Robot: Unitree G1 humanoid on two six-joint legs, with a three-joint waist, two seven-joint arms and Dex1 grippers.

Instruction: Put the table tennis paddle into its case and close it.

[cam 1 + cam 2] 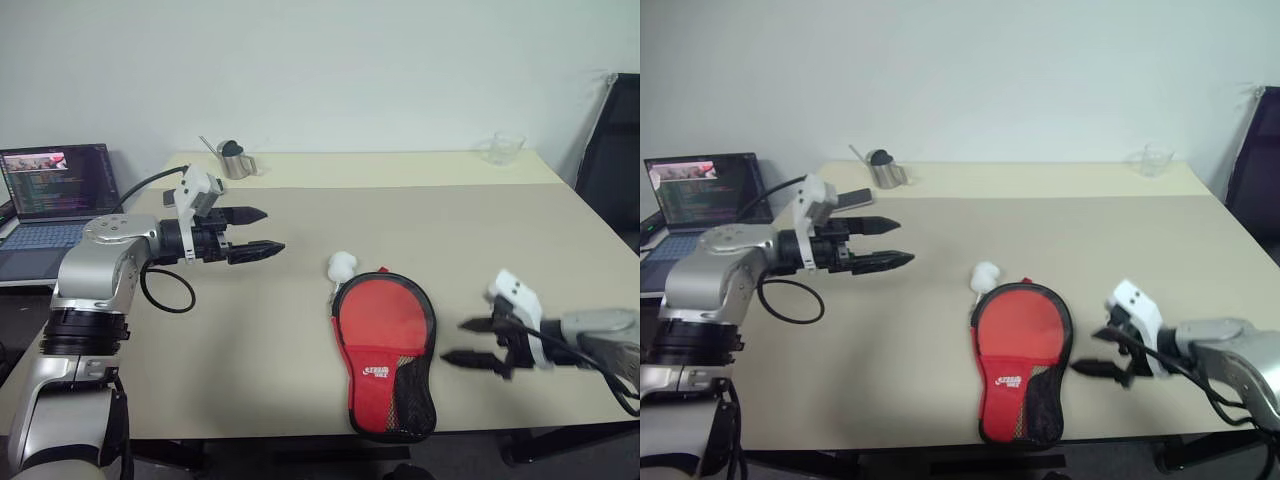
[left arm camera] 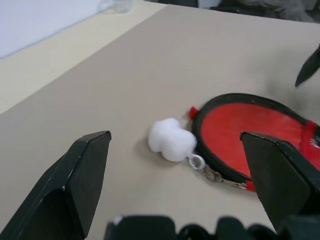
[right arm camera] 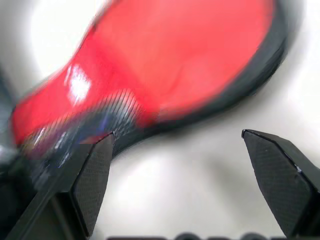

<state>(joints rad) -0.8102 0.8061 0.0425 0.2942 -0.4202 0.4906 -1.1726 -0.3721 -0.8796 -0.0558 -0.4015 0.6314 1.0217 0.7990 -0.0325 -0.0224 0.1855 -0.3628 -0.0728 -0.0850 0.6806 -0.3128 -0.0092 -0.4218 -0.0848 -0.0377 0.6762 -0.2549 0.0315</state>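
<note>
The case [image 1: 385,330] lies flat near the table's front edge, red face and black mesh pocket up, narrow end toward me. A white fluffy pom-pom [image 1: 342,266] hangs from its zip pull [image 2: 197,161] at the far rim. The table tennis paddle is hidden from view. My right gripper [image 1: 455,342] hovers just right of the case, open and empty, pointing at it; in the right wrist view the case [image 3: 175,65] lies beyond the fingers. My left gripper [image 1: 272,231] is raised over the table to the left of the case, open and empty, pointing toward the pom-pom [image 2: 171,140].
An open laptop [image 1: 55,195] sits on a side surface at the far left. A metal pitcher [image 1: 235,160] and a clear glass cup [image 1: 505,148] stand at the table's back. A black chair [image 1: 615,150] is at the right edge.
</note>
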